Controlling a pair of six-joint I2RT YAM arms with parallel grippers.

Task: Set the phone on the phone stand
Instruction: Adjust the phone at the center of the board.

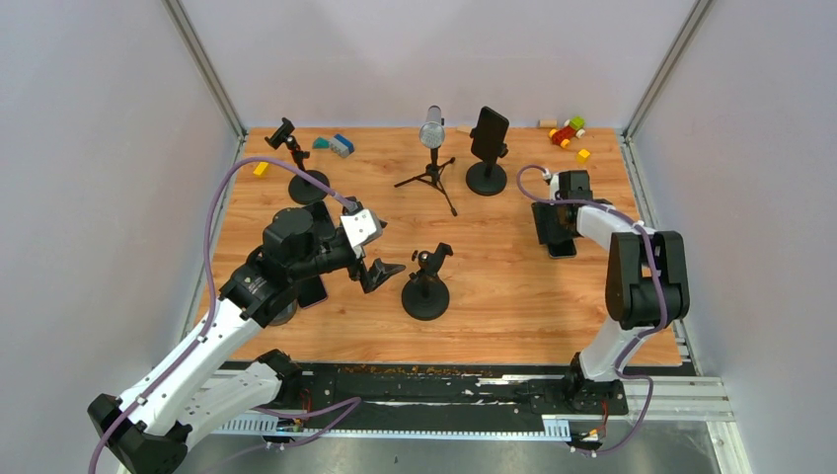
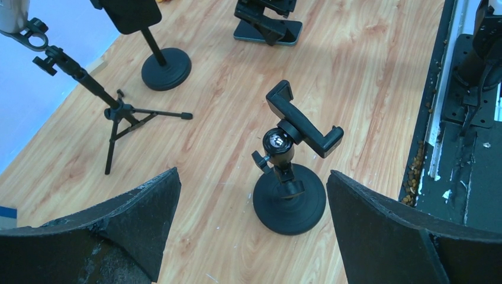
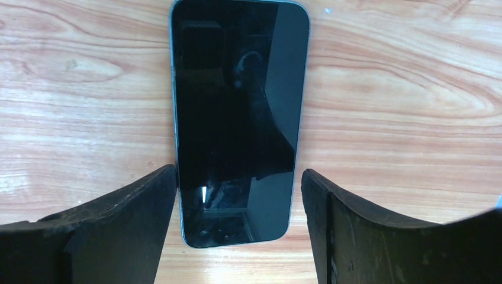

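The left tool [image 2: 251, 175], spread fully and gripping nothing, is hovering near the black round-based phone stand [image 2: 290, 201]. The right tool [image 3: 238, 171] is hanging parted and empty, its fingers [image 3: 139, 204] straddling the near end of the dark glossy rectangular phone [image 3: 237, 112], which is lying flat on the light wooden desk [image 3: 385, 89].

phone [image 1: 563, 251]: mostly hidden under right pincer [image 1: 558, 233] | microphone [image 2: 10, 13]: cropped at top-left edge
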